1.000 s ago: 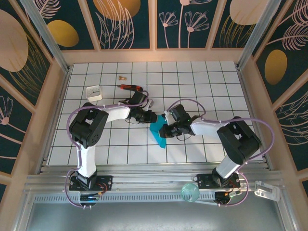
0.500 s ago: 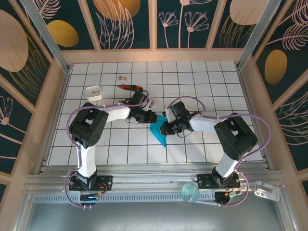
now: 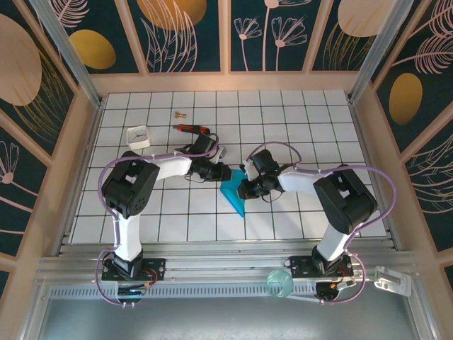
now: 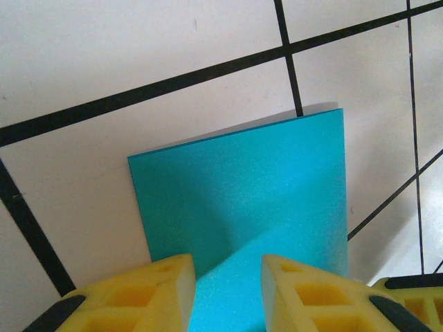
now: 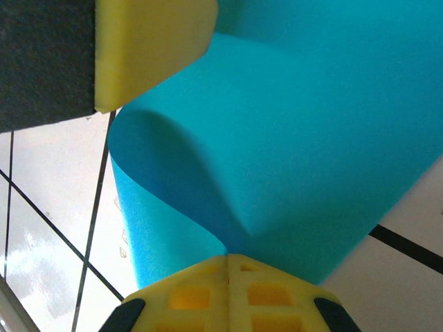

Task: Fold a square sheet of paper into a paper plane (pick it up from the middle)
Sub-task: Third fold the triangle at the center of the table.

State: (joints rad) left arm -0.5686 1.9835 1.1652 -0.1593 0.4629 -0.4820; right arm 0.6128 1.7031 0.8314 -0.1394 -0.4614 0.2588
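The square sheet of paper is a folded teal shape on the white tiled table, tapering to a point toward the near edge. My right gripper sits at its right edge. In the right wrist view that gripper is shut on the paper, and a flap curls up and over in a soft roll. My left gripper rests at the sheet's far corner. In the left wrist view its yellow fingers stand apart over the flat paper, open. A left finger also appears in the right wrist view.
A small white square block stands at the far left. A red-and-black utility knife and a small brass piece lie behind the left arm. A pale green roll rests on the front rail.
The right gripper has edged a little right and back over the paper, and its elbow has swung inward. The teal shape looks slightly narrower. The left arm has held still.
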